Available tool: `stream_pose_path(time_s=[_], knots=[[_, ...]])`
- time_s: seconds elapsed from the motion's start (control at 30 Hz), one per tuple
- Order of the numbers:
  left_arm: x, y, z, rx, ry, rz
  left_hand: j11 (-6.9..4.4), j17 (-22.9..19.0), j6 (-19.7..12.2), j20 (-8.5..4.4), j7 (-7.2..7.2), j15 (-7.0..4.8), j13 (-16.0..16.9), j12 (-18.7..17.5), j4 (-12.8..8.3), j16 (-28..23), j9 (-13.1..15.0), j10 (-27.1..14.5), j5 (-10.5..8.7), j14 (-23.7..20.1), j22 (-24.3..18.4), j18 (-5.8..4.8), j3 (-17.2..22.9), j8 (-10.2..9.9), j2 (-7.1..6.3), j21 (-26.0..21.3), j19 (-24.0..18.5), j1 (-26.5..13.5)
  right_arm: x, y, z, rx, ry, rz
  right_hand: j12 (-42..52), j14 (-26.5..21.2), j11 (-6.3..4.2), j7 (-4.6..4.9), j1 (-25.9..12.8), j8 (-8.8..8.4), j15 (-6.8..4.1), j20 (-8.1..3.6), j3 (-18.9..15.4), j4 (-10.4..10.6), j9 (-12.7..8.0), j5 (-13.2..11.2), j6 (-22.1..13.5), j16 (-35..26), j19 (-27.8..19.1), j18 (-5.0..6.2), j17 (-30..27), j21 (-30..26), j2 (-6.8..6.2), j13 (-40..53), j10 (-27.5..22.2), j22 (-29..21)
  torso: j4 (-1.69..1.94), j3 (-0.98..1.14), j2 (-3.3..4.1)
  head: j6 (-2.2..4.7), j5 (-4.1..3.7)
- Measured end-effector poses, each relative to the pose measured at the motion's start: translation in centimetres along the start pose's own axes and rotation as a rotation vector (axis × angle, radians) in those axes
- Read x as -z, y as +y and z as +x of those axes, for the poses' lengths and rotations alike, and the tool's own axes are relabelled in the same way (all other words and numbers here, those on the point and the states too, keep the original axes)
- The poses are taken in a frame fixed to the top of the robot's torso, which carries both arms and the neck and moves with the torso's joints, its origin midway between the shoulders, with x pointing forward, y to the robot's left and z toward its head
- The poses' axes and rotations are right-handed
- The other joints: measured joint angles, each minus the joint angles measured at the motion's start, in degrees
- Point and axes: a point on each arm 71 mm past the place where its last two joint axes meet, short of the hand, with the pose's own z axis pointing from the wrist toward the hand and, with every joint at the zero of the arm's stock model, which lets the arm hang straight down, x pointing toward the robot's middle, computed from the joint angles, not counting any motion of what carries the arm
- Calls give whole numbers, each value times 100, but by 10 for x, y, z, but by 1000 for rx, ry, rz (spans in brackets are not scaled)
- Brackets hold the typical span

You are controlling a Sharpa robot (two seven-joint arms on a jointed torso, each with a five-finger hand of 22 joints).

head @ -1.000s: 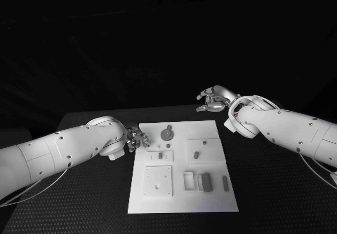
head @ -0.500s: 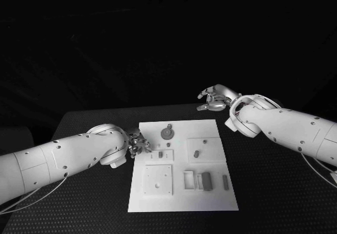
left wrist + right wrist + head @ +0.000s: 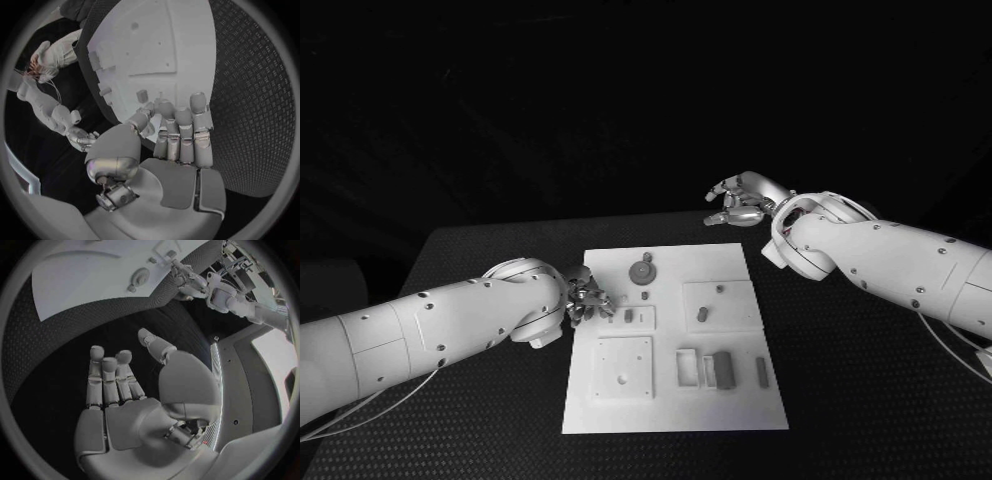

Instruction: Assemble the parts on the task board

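While the board is approached from its left edge, the following conditions apply.

Left hand (image 3: 586, 298): it is held at the left edge of the task board (image 3: 733, 415), beside the small raised block (image 3: 629, 318). In the left wrist view the fingers (image 3: 181, 131) are seen straight and close together, the thumb closed against the fingertips; a small piece is most likely gripped.

Right hand (image 3: 741, 203): it is raised beyond the far right corner of the board, well apart from it. In the right wrist view the fingers (image 3: 111, 375) are extended and nothing is held.

Parts: the other small pieces lie on the board. A round disc piece (image 3: 643, 270) is seen near the far edge, a short peg (image 3: 704, 316) on the right raised square, and bar-shaped pieces (image 3: 724, 371) in the near right area beside a slim bar (image 3: 763, 373).

Risk, board shift: the board is judged to rest loose on the table (image 3: 473, 430); a sideways push from the left fingers could slide it and disturb every part.

Risk, knocked part: the small piece on the raised block stands just beside the fingertips and could be toppled if the hand is lowered without being opened.

Risk, missed grasp: the pieces are small against the fingers, so a pinch could slip.

Obstruction: the large raised plate (image 3: 626, 370) lies near the left forearm (image 3: 444, 335); a low sweep could catch it.

Not determinable: which sockets are already filled.
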Motion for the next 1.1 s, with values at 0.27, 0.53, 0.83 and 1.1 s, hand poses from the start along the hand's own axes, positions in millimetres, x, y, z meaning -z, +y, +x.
stream_pose_path(time_s=[0.27,0.53,0.83,1.1], knots=[[-2,2,1,-13,9,-13,11,-4,0,-9,0,-1,-6,0,1,-3,3,29,-2,21,-1,0,-1,33,0,0,11,0,0,-1,0,0,3,1,0,-16,0,0,0,0,-14,0,0,0,-5,0,0,13,0,0,-6,0,0,-6,0,0,-1,2,-1,-40,-23],[-2,2,1,-23,15,-14,11,-4,-2,-17,-2,0,-6,0,1,-3,8,29,-14,22,-1,0,-2,81,0,-1,22,0,0,0,0,0,5,1,0,-17,0,0,-3,0,-13,0,0,0,-5,0,0,24,0,0,-6,0,3,-6,-1,-1,2,3,0,-42,-30],[-3,1,1,-31,17,-16,12,-4,-4,-10,-4,10,-5,0,7,-3,83,28,1,29,-1,0,-10,118,0,-3,30,0,0,0,0,0,6,0,0,-16,1,0,-23,0,-12,0,0,0,-10,0,0,24,0,0,-12,0,23,-12,-2,5,3,4,-1,-47,-26],[-3,0,2,-38,22,-14,13,-8,-5,-9,-5,12,-5,0,10,-3,89,27,1,30,-2,0,-9,120,0,-3,30,0,0,0,0,0,6,0,0,-15,2,0,-23,0,-11,0,0,0,-10,0,-1,24,0,0,-12,0,23,-12,-3,4,0,4,-1,-46,-26]])
